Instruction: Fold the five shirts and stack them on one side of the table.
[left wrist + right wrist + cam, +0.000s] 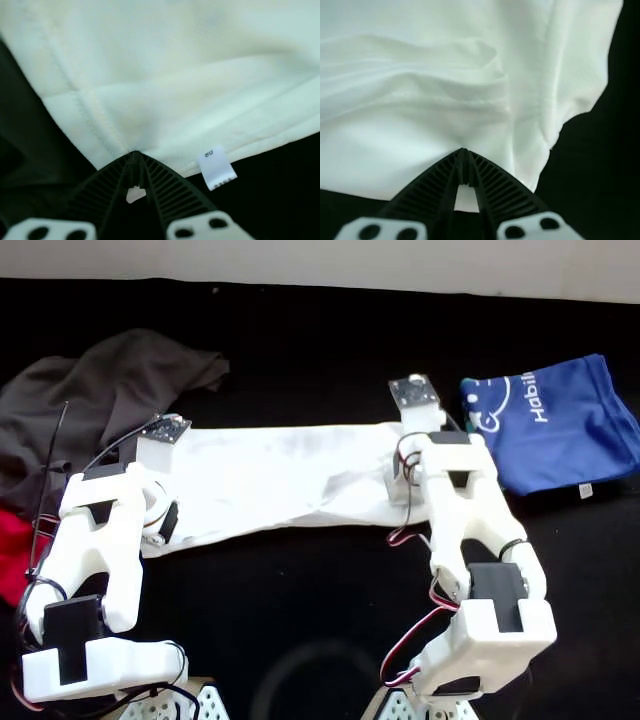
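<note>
A white shirt (280,480) lies folded into a long strip across the middle of the black table. My left gripper (168,525) is at the strip's left end, shut on the shirt's near edge (135,154), beside a small sewn-in label (216,170). At the strip's right end, my right gripper (400,485) is shut on the white cloth (462,151) close to its corner. A folded blue shirt (550,425) lies at the right, and a dark grey shirt (100,390) is crumpled at the back left. A bit of red shirt (10,550) shows at the left edge.
The black tabletop (300,610) is bare between the two arm bases and along the back. The blue shirt lies close to the right arm's wrist. Behind the left arm, the grey pile reaches nearly to the white strip.
</note>
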Motion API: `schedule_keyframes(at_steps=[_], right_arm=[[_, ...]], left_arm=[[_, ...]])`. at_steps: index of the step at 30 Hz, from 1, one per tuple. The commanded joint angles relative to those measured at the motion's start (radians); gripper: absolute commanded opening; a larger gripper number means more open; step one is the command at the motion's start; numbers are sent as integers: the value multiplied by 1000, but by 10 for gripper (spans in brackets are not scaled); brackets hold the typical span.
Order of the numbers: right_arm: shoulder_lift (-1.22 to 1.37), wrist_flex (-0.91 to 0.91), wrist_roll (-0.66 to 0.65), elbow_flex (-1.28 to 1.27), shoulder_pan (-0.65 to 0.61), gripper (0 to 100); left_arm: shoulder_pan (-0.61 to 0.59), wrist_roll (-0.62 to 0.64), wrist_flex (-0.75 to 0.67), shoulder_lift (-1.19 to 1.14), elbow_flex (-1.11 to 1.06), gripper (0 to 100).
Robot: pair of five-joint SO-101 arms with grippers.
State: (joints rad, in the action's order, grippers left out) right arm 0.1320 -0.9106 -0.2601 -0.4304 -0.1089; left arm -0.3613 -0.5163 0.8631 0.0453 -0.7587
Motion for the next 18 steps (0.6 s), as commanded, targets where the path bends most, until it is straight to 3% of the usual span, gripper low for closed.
schedule_keyframes(at_steps=[1, 6, 12, 18], right_arm=[[-58, -27, -52, -8, 74, 6], [-137, -41, -66, -8, 90, 6], [-351, -102, -58, -8, -47, 6], [-490, -205, -57, -16, -105, 6]], left_arm=[[-25, 3, -32, 1, -1, 9], [-25, 3, -32, 1, -1, 9], [-21, 5, -25, 21, 21, 9], [-25, 6, 175, 162, 166, 10]])
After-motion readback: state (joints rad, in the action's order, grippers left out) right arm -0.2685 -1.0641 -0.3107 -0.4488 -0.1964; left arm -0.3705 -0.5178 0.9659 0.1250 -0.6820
